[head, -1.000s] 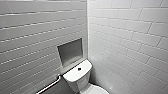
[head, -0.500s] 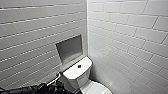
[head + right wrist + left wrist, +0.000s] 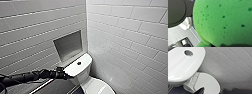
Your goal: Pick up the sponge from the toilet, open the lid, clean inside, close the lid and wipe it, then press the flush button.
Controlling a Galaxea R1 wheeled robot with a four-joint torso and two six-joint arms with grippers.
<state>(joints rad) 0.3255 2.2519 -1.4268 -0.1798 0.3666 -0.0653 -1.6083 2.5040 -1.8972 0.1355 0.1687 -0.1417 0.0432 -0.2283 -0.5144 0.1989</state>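
The white toilet (image 3: 86, 80) stands in the corner of two tiled walls. The flush button (image 3: 79, 63) sits in the middle of its tank top, and the lid (image 3: 101, 88) lies closed over the bowl. My left gripper (image 3: 62, 74) reaches in from the left and hovers open at the tank's near edge, holding nothing. From the left wrist I look down on the flush button (image 3: 188, 53) and the closed lid (image 3: 208, 83). The bright green sponge (image 3: 223, 21) looms large in the right wrist view, with my right gripper (image 3: 218, 44) shut on it.
A recessed niche (image 3: 68, 46) is set in the wall behind the tank. White tiled walls close in at the back and the right. Dark floor (image 3: 58, 88) and a pale rail (image 3: 42, 86) lie to the toilet's left.
My left arm has come in from the lower left and stretched out to the tank's edge. The whole view has shifted slightly with the camera.
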